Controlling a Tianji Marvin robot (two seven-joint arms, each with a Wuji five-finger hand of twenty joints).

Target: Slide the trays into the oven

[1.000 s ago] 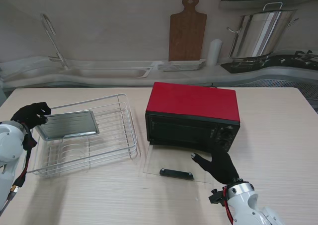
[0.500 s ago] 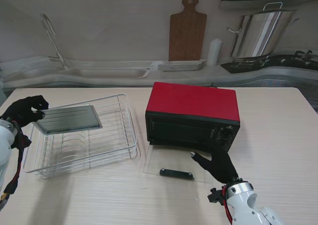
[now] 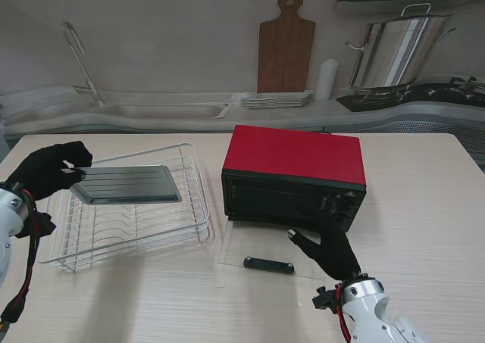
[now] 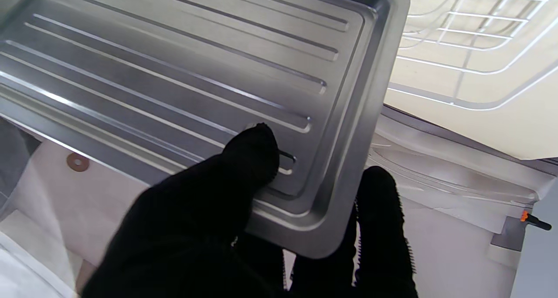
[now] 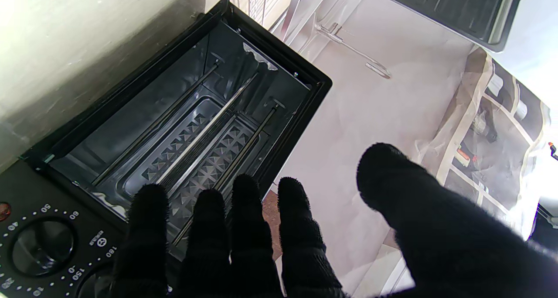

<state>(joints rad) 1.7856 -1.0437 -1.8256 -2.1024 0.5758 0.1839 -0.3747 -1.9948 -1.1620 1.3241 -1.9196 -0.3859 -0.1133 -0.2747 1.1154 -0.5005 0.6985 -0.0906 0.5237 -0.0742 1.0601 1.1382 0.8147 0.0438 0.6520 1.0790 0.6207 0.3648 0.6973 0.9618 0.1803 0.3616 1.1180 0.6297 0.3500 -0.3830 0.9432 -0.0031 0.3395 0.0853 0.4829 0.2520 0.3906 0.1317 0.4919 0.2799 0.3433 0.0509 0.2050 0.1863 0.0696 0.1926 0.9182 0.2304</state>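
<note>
Lifted clear of the wire rack since a second ago, the tray (image 3: 127,185) now hangs level above the dish rack (image 3: 129,218) and has travelled to the right, toward the oven (image 3: 293,178). The left hand (image 3: 50,169) pinches the tray's left corner: in the left wrist view the thumb (image 4: 244,158) presses on the ribbed upper face while other fingers (image 4: 379,228) curl under the rim, so the hand is closed firmly on the tray (image 4: 196,84). The tray reaches out rightward from that hand, well apart from the oven.

The tray is a shallow rectangle of brushed grey metal with rounded corners, a raised lip and long parallel grooves. The dish rack is thin white wire bent into a basket with upright dividers.

The oven is a box with a glossy red top and black front, standing on the pale wood-grain worktop (image 3: 424,207). Its glass door (image 3: 261,252) lies folded down flat, a dark bar handle (image 3: 269,264) along the near edge. The right hand (image 3: 330,251), in a black knit glove, hovers above the door's right side with fingers spread, holding nothing. The right wrist view shows the dark oven cavity (image 5: 196,123) with thin heating rods and an embossed floor, plus dials (image 5: 41,248).
</note>
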